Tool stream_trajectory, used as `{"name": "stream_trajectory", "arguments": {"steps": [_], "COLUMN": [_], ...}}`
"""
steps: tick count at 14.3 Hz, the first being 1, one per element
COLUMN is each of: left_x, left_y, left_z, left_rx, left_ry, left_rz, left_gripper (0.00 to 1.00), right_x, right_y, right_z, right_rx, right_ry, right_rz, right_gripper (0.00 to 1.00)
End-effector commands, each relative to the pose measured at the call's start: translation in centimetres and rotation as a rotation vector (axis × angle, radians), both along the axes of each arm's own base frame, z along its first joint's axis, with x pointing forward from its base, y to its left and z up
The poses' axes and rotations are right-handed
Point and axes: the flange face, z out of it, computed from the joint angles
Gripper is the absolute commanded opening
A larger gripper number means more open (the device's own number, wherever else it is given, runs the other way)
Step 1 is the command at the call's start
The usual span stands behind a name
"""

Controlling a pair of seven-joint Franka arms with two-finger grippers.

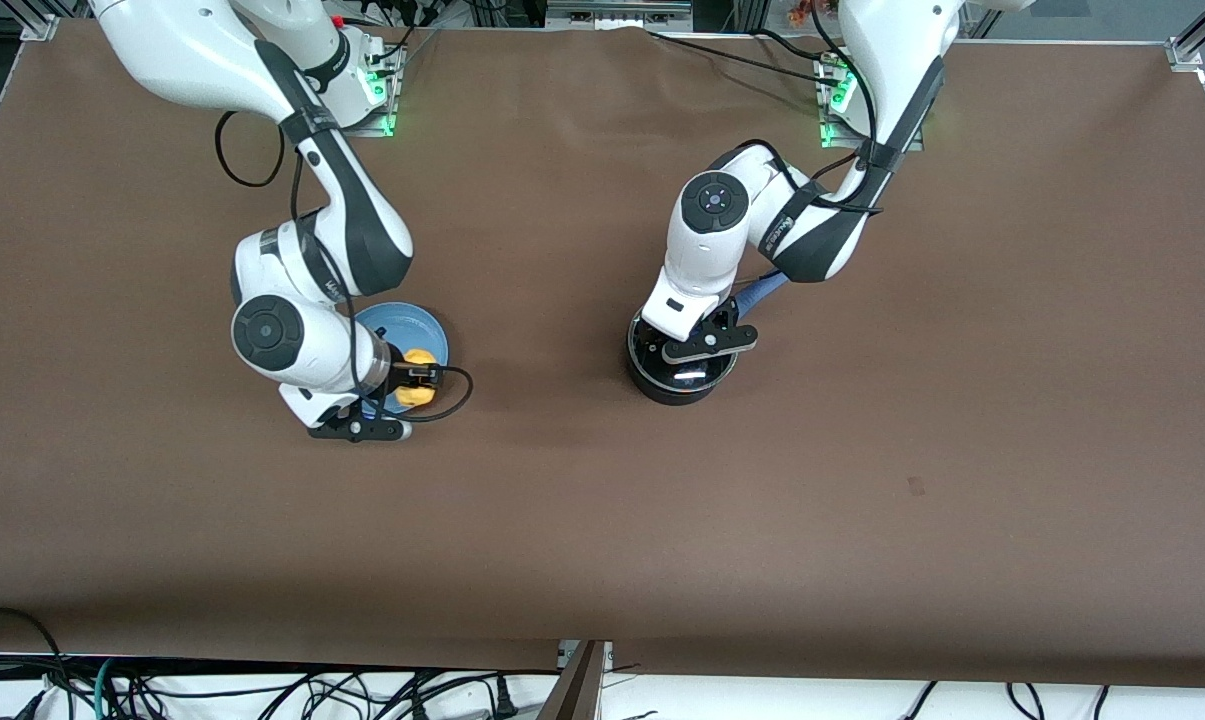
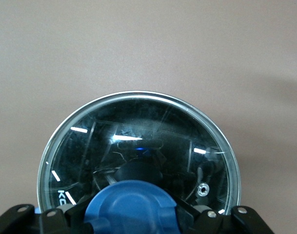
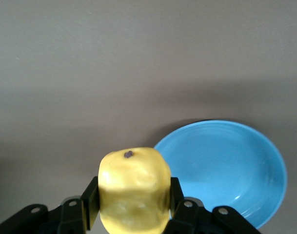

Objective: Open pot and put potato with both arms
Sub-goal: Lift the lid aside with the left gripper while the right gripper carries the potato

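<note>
Right tool grasping potato over blue plate, left tool clamped on lidded pot's knob, mid-surface.

Glass, plastic and cloth at the table

Glossy glass lid with metal rim and smooth blue plastic knob; matt brown table cloth; glossy blue plate.

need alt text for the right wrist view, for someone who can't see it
The right gripper is shut on a lumpy yellow potato, with a finger pressed against each side. Beside the potato lies a blue plate with nothing on it, on the brown table.
</note>
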Motion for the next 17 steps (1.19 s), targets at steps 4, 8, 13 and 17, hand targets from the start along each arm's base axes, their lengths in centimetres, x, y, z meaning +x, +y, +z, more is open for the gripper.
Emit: {"name": "stream_trajectory", "arguments": {"steps": [4, 8, 13, 17], "left_x": [2.0, 4.1, 6.1, 6.5], "left_y": [3.5, 8.8, 19.5, 25.4], "left_z": [4.3, 9.2, 14.3, 14.9], "left_rx": [0.021, -0.011, -0.029, -0.018], "left_ry": [-0.022, 0.002, 0.069, 0.097], "left_rz": [-0.054, -0.073, -0.162, -0.202], "left_gripper": [0.35, 0.35, 0.37, 0.37], "right_x": [-0.2, -0.3, -1.8, -3.3], "right_y": [4.5, 4.8, 12.7, 20.8], "right_z": [0.0, -0.2, -0.1, 0.9], "right_rx": [0.009, 0.013, 0.143, 0.200], "right_ry": [-0.005, -0.002, -0.028, -0.066], "right_rz": [-0.087, -0.087, -0.247, -0.339], "right_gripper": [0.19, 0.19, 0.19, 0.19]}}
